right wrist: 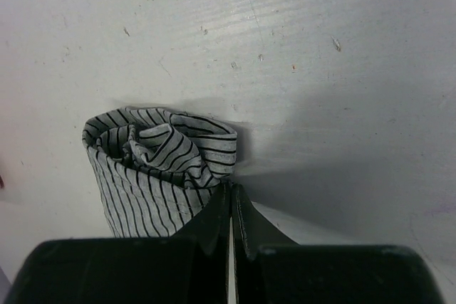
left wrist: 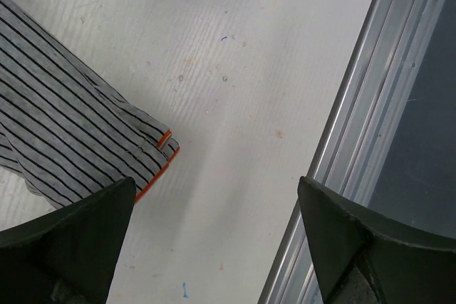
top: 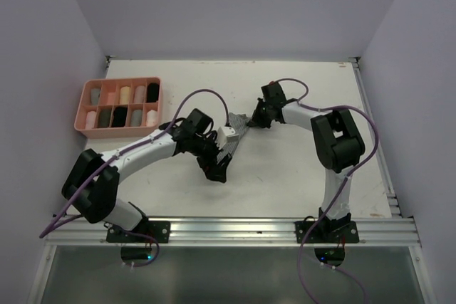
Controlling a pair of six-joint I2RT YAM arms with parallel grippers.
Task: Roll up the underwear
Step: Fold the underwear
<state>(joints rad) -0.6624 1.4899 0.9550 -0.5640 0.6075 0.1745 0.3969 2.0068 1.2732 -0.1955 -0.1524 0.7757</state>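
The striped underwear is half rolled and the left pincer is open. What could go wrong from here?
1. The rolled end of the underwear looks loose and lopsided. The right pincer is shut only at its edge, and I cannot tell whether it pinches cloth, so the roll may spring open.
2. The left pincer is open with nothing between its fingers, and the flat orange-trimmed end lies off to one side. Unheld, that end may drag or bunch.

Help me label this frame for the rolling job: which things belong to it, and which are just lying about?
Job: striped underwear, partly rolled; left fingers, open; right fingers, shut at the roll's edge.
Lying about: pink tray; metal rail.
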